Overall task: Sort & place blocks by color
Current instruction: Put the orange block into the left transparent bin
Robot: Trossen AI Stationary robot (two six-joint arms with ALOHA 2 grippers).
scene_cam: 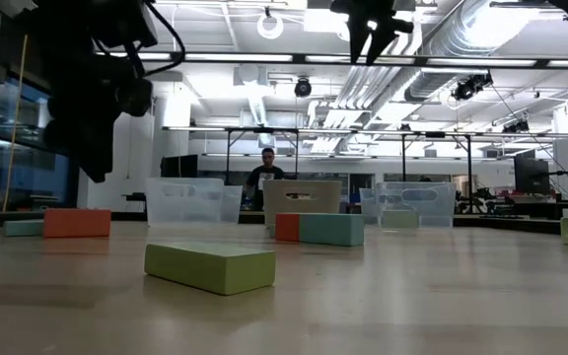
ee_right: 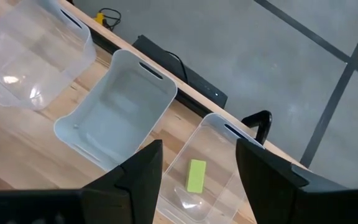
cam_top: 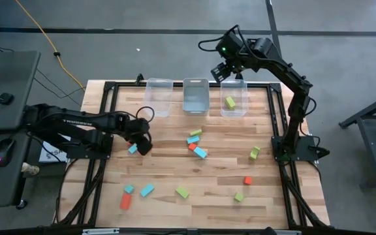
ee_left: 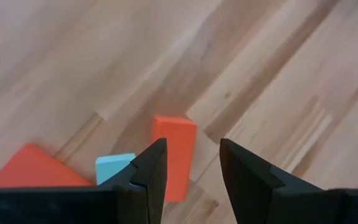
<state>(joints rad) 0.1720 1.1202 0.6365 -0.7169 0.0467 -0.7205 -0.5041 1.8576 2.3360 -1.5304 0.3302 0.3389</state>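
Wooden table [cam_top: 175, 173]: blocks [cam_top: 194, 145] scattered mid-surface.
Two clear bins [cam_top: 196, 95], a grey-blue one between them, along table's far edge; green block [cam_top: 230, 102] inside rightmost.
Right gripper [cam_top: 228, 70] above it, jaws apart, empty.
Left gripper [cam_top: 142, 145] low over table's left part, parted, empty.

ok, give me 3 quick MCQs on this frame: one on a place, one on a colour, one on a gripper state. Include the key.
1. Where is the right gripper?
A. above the rightmost bin
B. at the table's near edge
C. over the red blocks

2. What colour is the block in that bin?
A. red-orange
B. light blue
C. yellow-green

3. The right gripper is:
A. open and empty
B. shut on a block
C. shut on a bin's rim

Key: 1 A, the high view shows it at the bin. 2 C, the right wrist view shows it green. 3 A, its fingers stand apart, nothing between.
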